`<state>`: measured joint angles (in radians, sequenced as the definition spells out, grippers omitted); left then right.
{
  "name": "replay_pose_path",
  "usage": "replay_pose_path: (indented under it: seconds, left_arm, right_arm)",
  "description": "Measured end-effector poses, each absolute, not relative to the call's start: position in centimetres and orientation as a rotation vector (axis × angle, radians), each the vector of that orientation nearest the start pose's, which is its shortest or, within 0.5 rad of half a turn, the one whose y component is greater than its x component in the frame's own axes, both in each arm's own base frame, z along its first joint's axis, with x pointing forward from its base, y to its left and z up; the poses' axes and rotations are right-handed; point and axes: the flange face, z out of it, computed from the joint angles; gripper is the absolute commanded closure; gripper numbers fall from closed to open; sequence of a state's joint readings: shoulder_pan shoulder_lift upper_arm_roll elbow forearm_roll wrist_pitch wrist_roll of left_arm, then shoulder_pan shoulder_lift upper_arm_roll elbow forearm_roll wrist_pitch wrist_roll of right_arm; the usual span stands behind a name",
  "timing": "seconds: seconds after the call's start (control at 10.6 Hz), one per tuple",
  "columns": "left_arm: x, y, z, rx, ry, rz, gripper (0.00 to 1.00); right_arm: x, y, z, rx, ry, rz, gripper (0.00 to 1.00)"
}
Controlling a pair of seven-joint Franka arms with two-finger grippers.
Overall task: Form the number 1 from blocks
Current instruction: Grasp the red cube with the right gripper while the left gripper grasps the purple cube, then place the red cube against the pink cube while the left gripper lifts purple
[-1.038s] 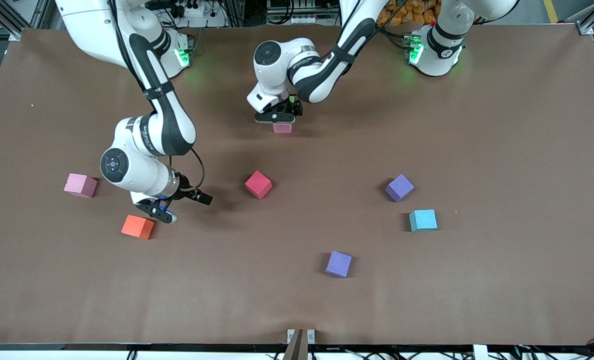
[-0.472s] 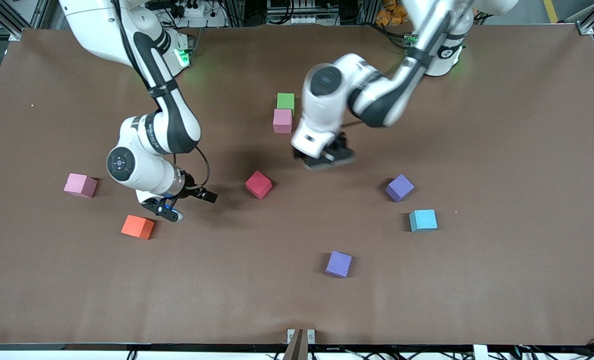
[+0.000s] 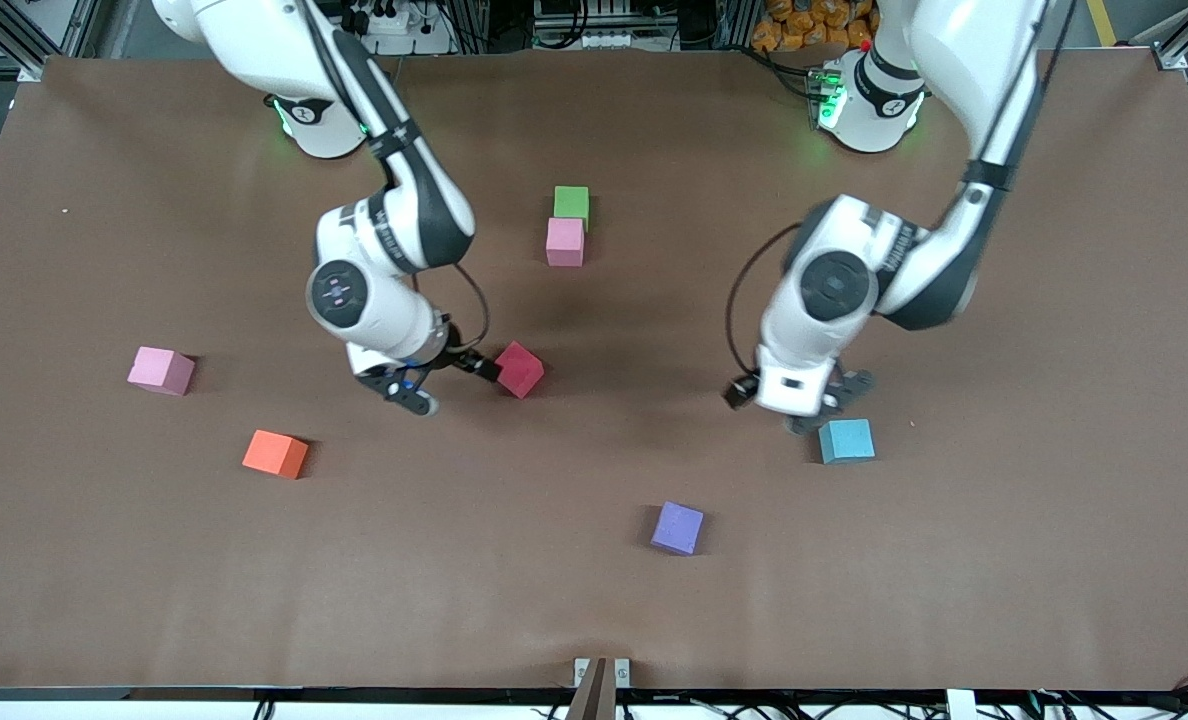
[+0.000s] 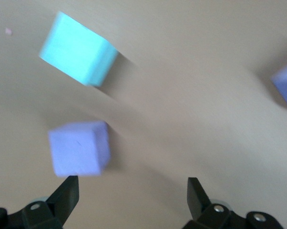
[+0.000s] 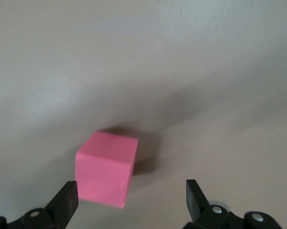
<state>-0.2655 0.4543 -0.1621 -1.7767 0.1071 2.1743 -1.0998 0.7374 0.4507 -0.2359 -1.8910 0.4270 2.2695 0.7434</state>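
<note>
Altogether eight blocks (image 3: 565, 241), two purple.

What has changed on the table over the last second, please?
The left gripper left the pink block, now beside the green block, and swung open over the purple block by the cyan block. The right gripper moved, open, from the orange block to the red block. No block shifted.

Below me, the brown surface (image 3: 1004, 560) carries scattered blocks — green (image 3: 571, 202) touching pink (image 3: 565, 242), then red (image 3: 519, 369), orange (image 3: 275, 454), another pink (image 3: 161, 370), purple (image 3: 677, 527), cyan (image 3: 846, 440).
</note>
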Motion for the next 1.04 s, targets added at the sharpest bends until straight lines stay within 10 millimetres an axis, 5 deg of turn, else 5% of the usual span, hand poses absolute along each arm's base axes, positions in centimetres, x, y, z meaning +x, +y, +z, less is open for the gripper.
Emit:
replay_pose_path:
  seconds: [0.19,0.38,0.66,1.04]
  left_arm:
    - [60.7,-20.8,28.9,-2.914,-1.065,0.038,0.00]
    - [59.2,-19.1,26.4,-2.945,-1.118,-0.030,0.00]
    - [55.4,-19.6,23.7,-2.916,-1.196,-0.006,0.00]
    - [53.5,-21.2,22.3,-2.898,-1.189,0.044,0.00]
  right_arm:
    - [53.0,33.7,26.2,-2.912,0.752,0.250,0.00]
    - [53.2,34.7,25.2,-2.929,0.810,0.234,0.00]
    - [54.0,36.1,23.9,-2.935,0.849,0.219,0.00]
    - [54.5,36.6,22.1,-2.948,0.864,0.219,0.00]
